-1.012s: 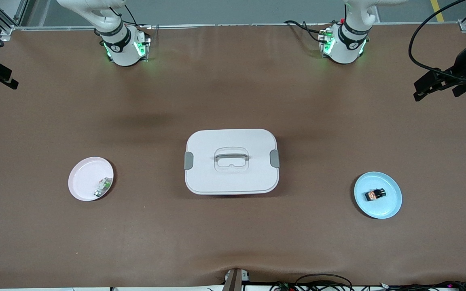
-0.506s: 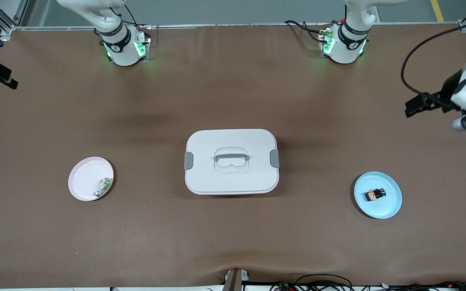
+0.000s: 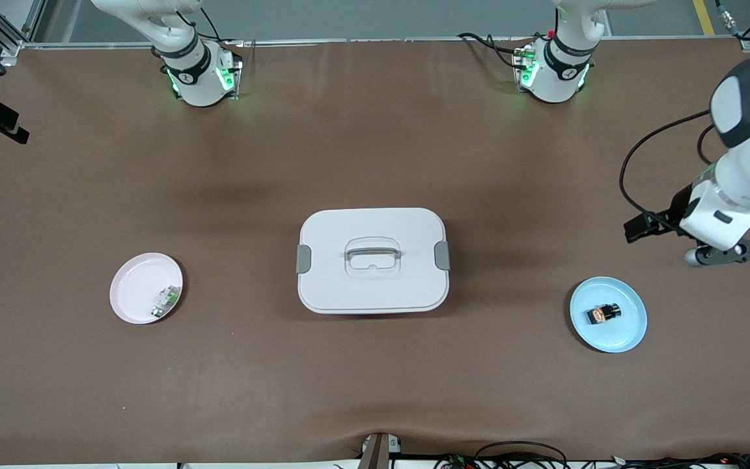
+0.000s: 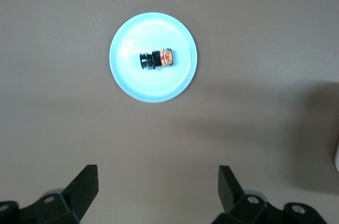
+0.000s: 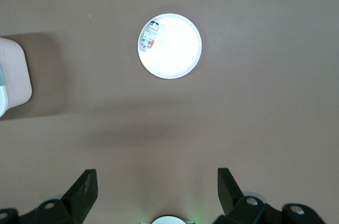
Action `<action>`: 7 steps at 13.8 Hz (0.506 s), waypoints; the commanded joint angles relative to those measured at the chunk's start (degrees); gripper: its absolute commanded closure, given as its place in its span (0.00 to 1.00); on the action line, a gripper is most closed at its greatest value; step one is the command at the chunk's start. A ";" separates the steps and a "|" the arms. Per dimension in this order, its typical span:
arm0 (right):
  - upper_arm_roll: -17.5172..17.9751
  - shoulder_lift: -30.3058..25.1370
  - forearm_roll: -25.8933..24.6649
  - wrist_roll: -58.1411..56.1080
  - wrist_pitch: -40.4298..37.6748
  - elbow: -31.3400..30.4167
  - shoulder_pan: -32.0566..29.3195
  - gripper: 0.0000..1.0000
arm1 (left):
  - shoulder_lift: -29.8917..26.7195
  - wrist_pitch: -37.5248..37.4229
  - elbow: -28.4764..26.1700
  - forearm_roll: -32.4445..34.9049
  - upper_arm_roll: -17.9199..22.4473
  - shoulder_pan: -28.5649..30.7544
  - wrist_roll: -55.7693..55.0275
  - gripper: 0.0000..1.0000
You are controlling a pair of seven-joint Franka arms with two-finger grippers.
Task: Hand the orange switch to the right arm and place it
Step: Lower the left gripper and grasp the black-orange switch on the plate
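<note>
We saw the broad brown table (image 3: 375, 365) carrying everything, with the two white jointed arms based along its edge farthest from the front camera. The left arm (image 3: 736, 163) hung in the air over the left arm's end of the table, its black two-finger left gripper (image 4: 158, 195) empty, fingers (image 4: 85, 187) spread wide apart, above bare tabletop beside the plate that held the task's part. The right arm (image 3: 180, 58) waited; its right gripper (image 5: 157, 195) was likewise empty with fingers apart, high over the right arm's end of the table.

At the middle of the table sat a white rounded rectangular box (image 3: 372, 259) with a closed lid, grey side clasps and a recessed handle. Toward the left arm's end lay a round light blue plate (image 3: 625, 332), and toward the right arm's end a round pale pink plate (image 3: 134, 286).

The orange switch (image 3: 603, 314), a tiny black blocky part with an amber middle, lay on its side in the blue plate, untouched. A small white-and-green part (image 3: 165, 301) rested at the pink plate's rim.
</note>
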 commanded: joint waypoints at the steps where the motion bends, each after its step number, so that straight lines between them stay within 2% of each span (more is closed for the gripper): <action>1: 0.49 0.82 0.55 0.76 -0.91 1.42 -0.64 0.00 | 3.79 5.34 -1.08 1.03 -0.15 1.58 -3.25 0.00; 7: 0.48 0.82 0.55 0.84 -1.00 1.42 -0.47 0.00 | 14.95 16.77 0.41 2.87 -0.06 1.94 -5.37 0.00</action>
